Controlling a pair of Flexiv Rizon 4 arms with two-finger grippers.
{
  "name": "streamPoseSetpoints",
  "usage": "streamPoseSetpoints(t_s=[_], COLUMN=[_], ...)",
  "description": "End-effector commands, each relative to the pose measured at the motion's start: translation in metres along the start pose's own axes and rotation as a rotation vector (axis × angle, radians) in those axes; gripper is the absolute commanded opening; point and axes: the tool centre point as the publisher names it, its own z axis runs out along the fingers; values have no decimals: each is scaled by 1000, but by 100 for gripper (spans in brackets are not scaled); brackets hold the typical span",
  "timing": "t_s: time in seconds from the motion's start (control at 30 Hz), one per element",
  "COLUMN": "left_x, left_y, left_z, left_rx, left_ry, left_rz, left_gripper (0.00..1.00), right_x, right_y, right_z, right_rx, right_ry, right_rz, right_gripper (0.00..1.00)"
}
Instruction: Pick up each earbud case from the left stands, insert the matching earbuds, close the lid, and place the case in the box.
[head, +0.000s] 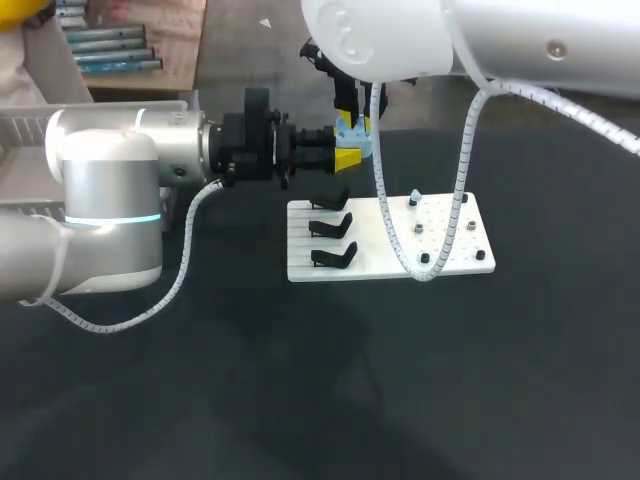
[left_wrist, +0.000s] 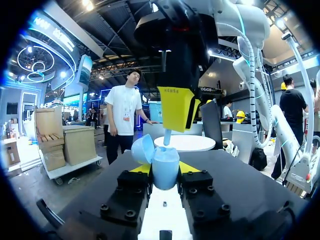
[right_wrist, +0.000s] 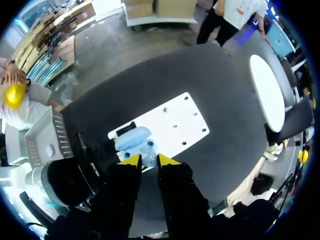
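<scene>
A dark table (head: 300, 400) is seen under both arms. Nearest on it, a white board (head: 455, 258) is laid flat. Three black stands (head: 335, 255) are set in a row along its left part, and small pegs are dotted over its right part. A small pale piece (head: 414, 197) is seen on the far end of that pegged part; what it is cannot be told. A white coiled cable (head: 385, 225) from the right arm is hung across the middle of the board.

Just beyond the board's far edge, above the table, the left gripper (left_wrist: 165, 168) is held level, pointing to the right. A pale blue case (left_wrist: 166, 170) is clamped between its yellow tips, from two sides. The case is held upright with its lid (left_wrist: 142, 149) swung open and tilted to one side.

Directly above the case, the right gripper (right_wrist: 149, 160) is pointed straight down. Its fingers are set narrow, and a pale blue earbud (left_wrist: 167, 137) is pinched between them. The earbud's lower end is met by the open top of the case.

Farthest off, at the table's left, a white box (right_wrist: 60, 131) with slatted walls is seen, well apart from the case.
</scene>
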Motion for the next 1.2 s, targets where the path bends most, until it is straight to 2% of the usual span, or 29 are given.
streamPoseSetpoints(t_s=[0.03,1.2], left_x=[0,0], left_y=[0,0], left_z=[0,0], left_rx=[-1,-1], left_ry=[-2,-2], left_rz=[1,1], left_gripper=[0,0], right_x=[-1,-5], right_y=[2,2], right_z=[1,9], right_rx=[4,12], right_ry=[0,8], right_rz=[2,12], right_gripper=[0,0])
